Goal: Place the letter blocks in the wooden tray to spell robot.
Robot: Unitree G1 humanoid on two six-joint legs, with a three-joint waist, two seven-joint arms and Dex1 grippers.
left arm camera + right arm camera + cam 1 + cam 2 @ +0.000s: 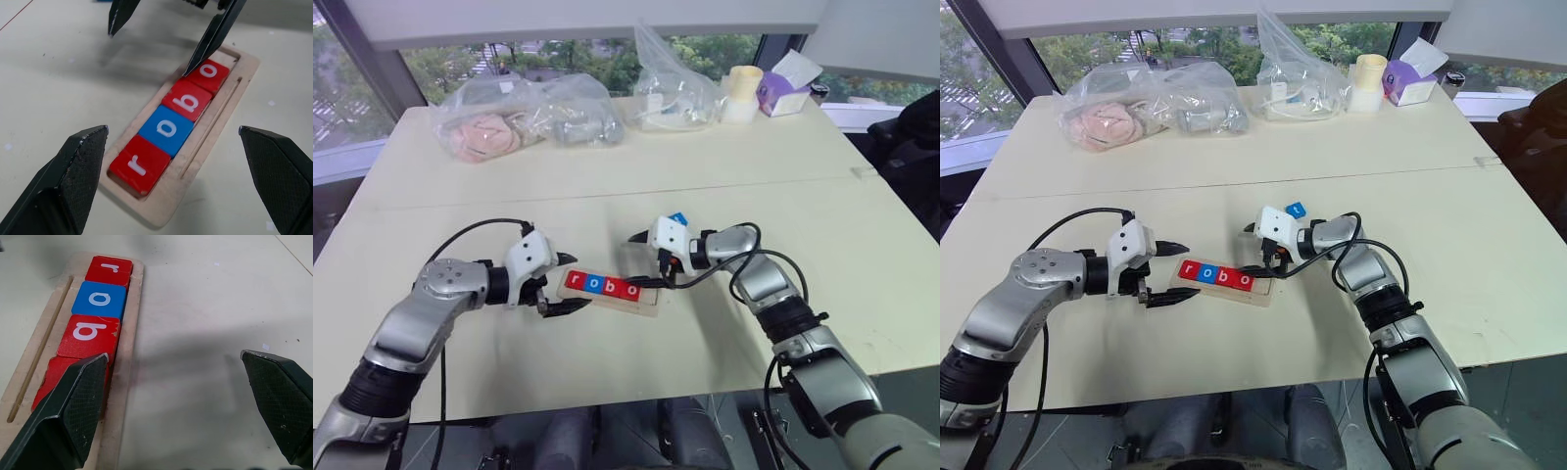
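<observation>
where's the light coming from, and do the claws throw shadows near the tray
Head views: daylight from the windows behind the table, with the far tabletop evenly lit. Left wrist view: soft shadows of the right claw fall on the table beside the wooden tray. Right wrist view: a broad soft shadow lies beside the tray, and the near claw fingers look large and dark.

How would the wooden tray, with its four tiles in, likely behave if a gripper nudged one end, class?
The wooden tray looks thin, flat and rigid, so it should probably slide or pivot on the smooth table rather than tip or bend. It seems light, so even a slight touch may shift it. The letter blocks sit in a shallow slot and would likely ride along.
</observation>
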